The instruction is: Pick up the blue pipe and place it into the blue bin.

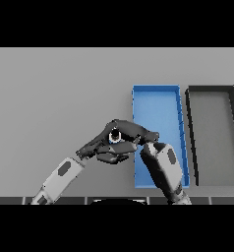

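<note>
Two hands meet beside the blue bin, at its nine o'clock; we cannot tell whether the right hand or left hand grips the mostly hidden blue pipe.

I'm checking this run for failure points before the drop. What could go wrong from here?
1. The blue pipe shows only as a small end between the fingers of the right hand, so the hold may be shallow and it could slip.
2. That hand sits at the left wall of the blue bin, not over it; an early release would land on the table.
</note>
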